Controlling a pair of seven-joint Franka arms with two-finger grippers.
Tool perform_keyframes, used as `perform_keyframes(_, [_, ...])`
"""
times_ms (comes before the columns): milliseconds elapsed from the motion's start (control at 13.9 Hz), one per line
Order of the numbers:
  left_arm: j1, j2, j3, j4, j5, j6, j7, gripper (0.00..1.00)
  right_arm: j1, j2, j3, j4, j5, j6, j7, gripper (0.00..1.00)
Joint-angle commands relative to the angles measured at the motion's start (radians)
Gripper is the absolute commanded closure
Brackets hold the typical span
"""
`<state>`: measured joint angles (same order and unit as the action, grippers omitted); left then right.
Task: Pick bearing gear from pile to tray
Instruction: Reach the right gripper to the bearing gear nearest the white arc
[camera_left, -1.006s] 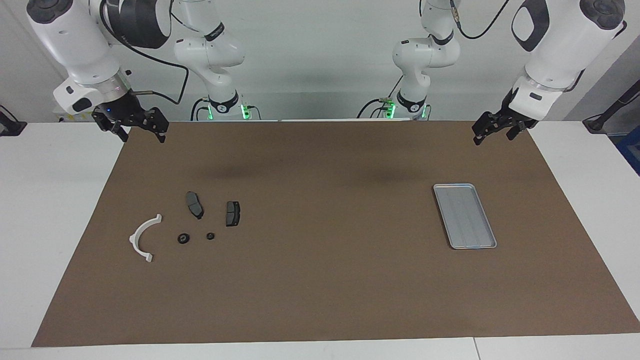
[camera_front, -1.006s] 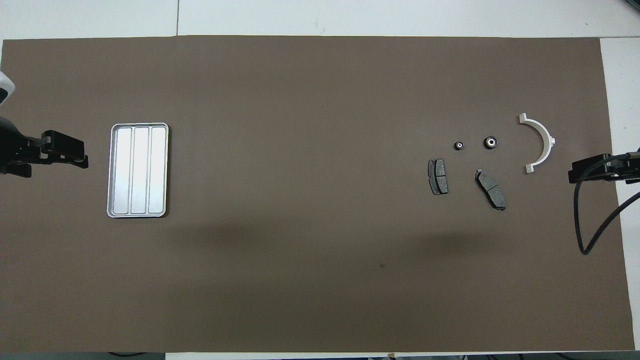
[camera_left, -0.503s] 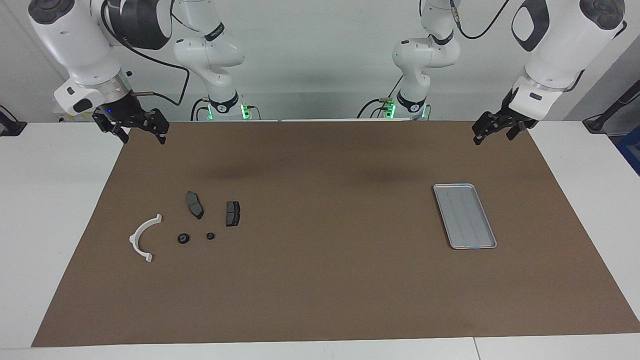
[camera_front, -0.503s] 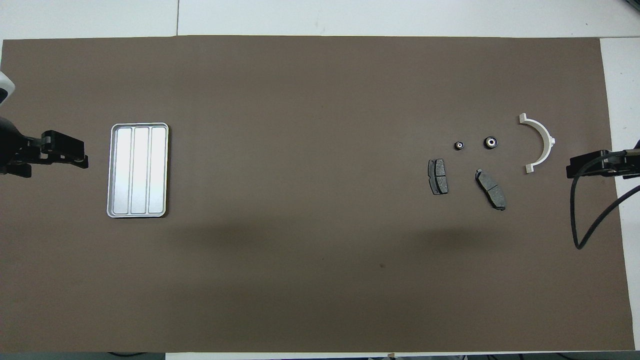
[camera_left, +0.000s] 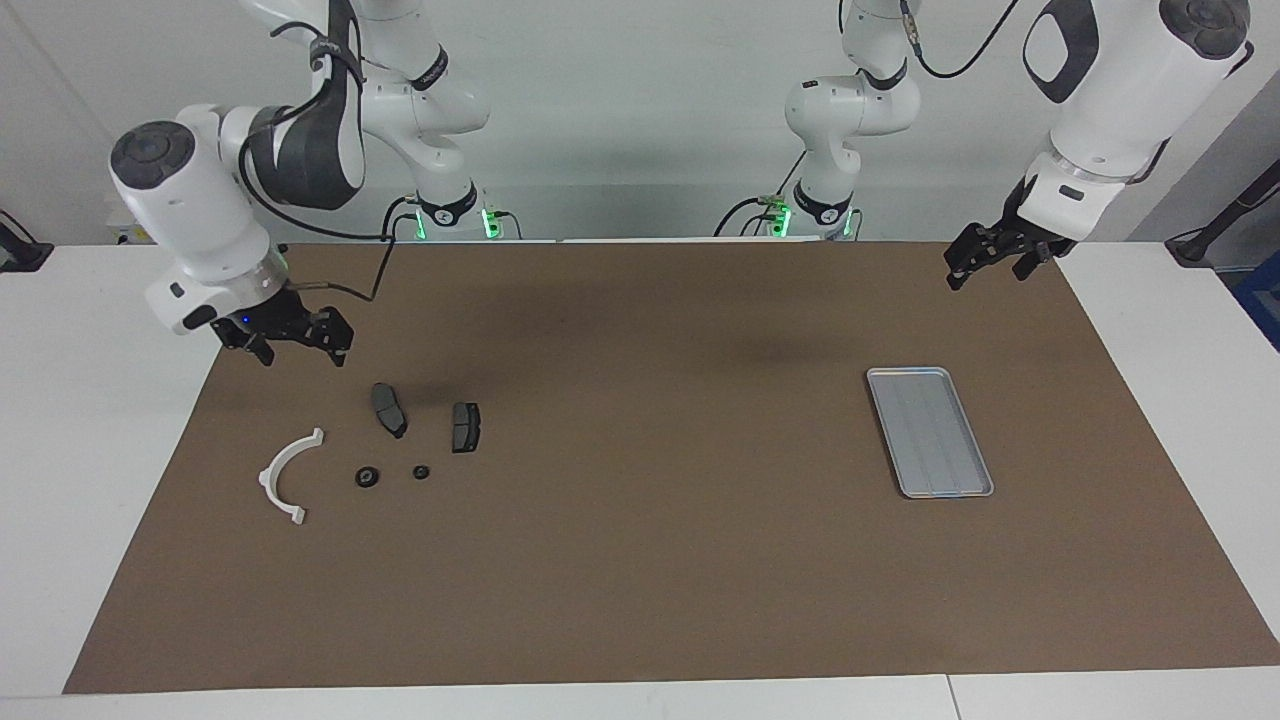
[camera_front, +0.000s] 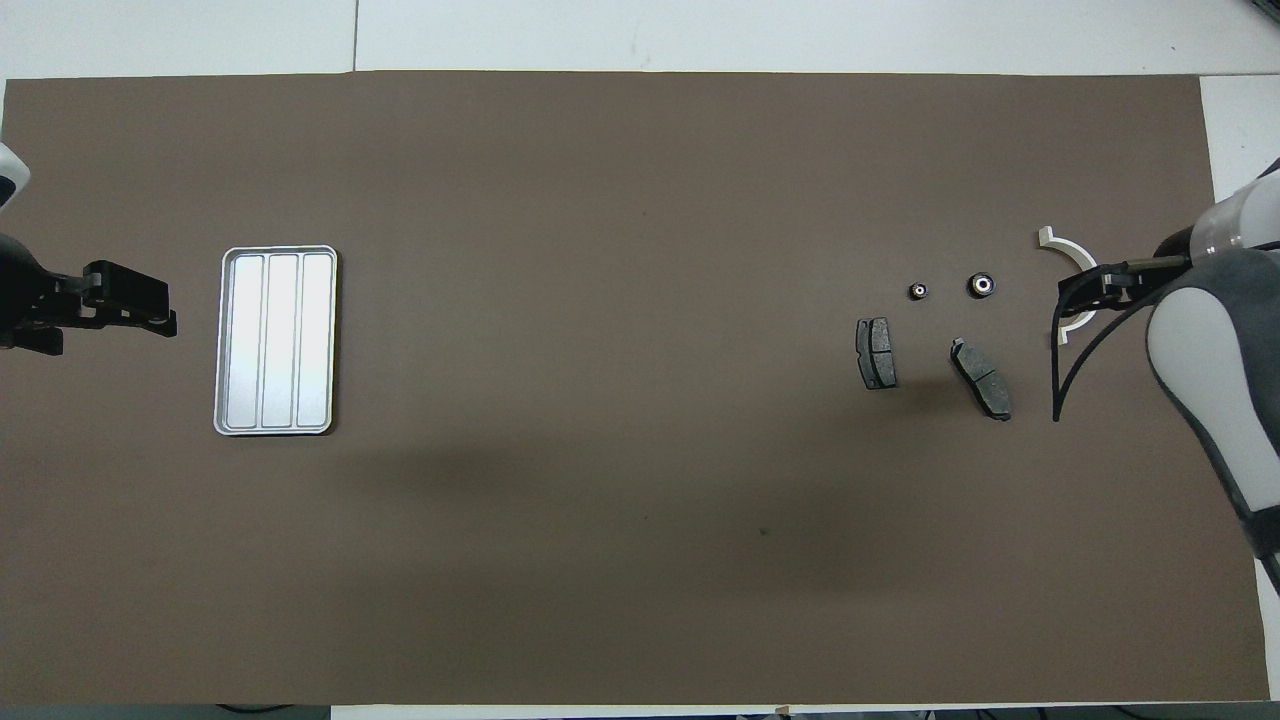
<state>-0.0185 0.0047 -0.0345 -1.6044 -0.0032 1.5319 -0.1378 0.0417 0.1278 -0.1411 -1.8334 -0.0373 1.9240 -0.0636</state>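
The pile lies on the brown mat toward the right arm's end: two dark brake pads (camera_left: 389, 409) (camera_left: 465, 427), a white arc bracket (camera_left: 288, 473), and two small black round pieces (camera_left: 367, 477) (camera_left: 421, 472). The round pieces also show in the overhead view (camera_front: 982, 285) (camera_front: 917, 291). The silver tray (camera_left: 929, 431) lies empty toward the left arm's end. My right gripper (camera_left: 304, 355) is open and empty, raised over the mat beside the pile; in the overhead view (camera_front: 1085, 290) it covers part of the bracket (camera_front: 1062, 247). My left gripper (camera_left: 985, 277) is open and waits over the mat's edge.
The brown mat (camera_left: 640, 560) covers most of the white table (camera_left: 90, 450). The right arm's cable (camera_front: 1075, 360) hangs over the mat next to the bracket. The tray also shows in the overhead view (camera_front: 276, 340), with the left gripper (camera_front: 130, 310) beside it.
My right arm has swung down and in from the mat's edge toward the pile, so its gripper now hangs lower, over the bracket's edge. The left arm and all parts have not moved.
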Motion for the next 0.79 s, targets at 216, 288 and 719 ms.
perform_keyframes(216, [0.002,-0.032,-0.001,-0.038,0.005,0.019,0.006,0.0,-0.013,0.117,0.005,-0.009,0.02,0.144,-0.036,0.0])
perform_keyframes(288, [0.002,-0.031,-0.001,-0.038,0.006,0.019,0.006,0.0,-0.017,0.139,0.005,-0.009,0.02,0.174,-0.038,0.0])
perform_keyframes(719, [0.002,-0.031,-0.001,-0.038,0.006,0.019,0.006,0.0,-0.019,0.236,0.006,-0.007,0.022,0.302,-0.035,0.0])
